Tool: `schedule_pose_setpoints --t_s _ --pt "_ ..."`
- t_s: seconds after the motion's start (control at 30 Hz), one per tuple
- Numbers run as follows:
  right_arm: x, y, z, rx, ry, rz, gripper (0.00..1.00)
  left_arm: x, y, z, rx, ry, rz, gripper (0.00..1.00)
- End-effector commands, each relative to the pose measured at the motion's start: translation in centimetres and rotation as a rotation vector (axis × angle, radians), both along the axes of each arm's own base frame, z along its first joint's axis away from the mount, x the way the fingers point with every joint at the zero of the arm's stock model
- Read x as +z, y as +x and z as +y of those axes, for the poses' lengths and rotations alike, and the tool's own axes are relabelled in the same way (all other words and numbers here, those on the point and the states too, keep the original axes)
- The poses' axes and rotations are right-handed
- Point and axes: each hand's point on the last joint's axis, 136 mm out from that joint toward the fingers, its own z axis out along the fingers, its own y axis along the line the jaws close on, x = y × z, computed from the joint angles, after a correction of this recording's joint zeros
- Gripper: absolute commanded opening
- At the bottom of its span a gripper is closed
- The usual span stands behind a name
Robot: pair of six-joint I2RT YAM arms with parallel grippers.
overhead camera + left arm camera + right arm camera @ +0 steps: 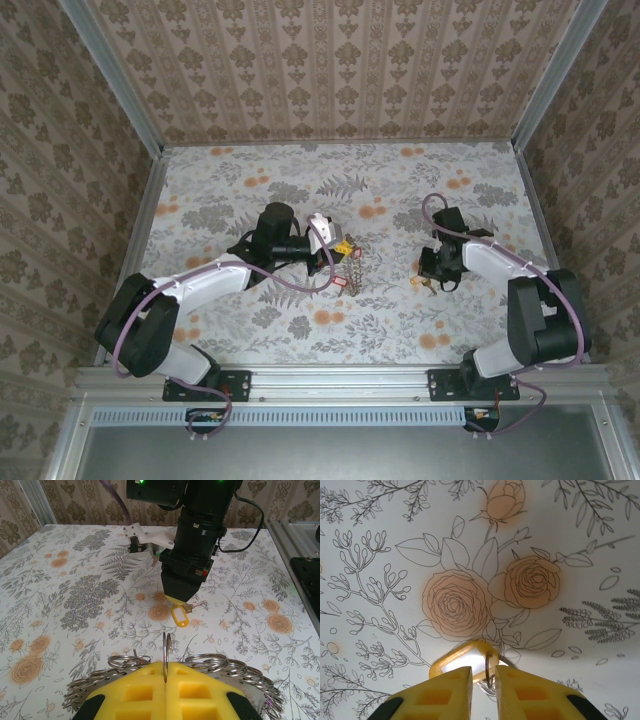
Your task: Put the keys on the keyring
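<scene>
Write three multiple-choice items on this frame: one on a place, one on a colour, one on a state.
1. Where does the key tag lie?
A. On the table, at the right gripper's fingertips.
B. On the left arm's base.
C. Against the far wall.

2. What colour is that tag?
A. Blue.
B. Yellow.
C. White.

3. How is the left gripper?
A. Wide open above bare table.
B. Shut on a pen.
C. Shut on an upright ring of the keyring chain.

Answers:
1 A: the left wrist view shows the tag at the tips of the downward-pointing right gripper.
2 B: both wrist views show it yellow.
3 C: its fingers meet with the ring standing between them.
</scene>
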Motion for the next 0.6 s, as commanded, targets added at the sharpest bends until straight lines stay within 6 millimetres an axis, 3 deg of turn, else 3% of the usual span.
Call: schedule_pose_setpoints --t_s 0.0,0.4,0.57 --pt "0.09 0.06 0.41 0.02 0.004 0.021 0.2 2.29 0.0 -0.78 -0.029 -0.043 -0.059 0.0" --pt "-0.24 -0.23 0.33 0.029 -0.02 0.053 0.15 2.15 -0.04 -0.84 -0.036 -0.039 -0.055 0.0" --pt "0.03 -0.41 0.11 0.026 -0.033 0.061 0.19 2.09 -0.1 -0.84 -0.039 -0.036 -0.053 0.0"
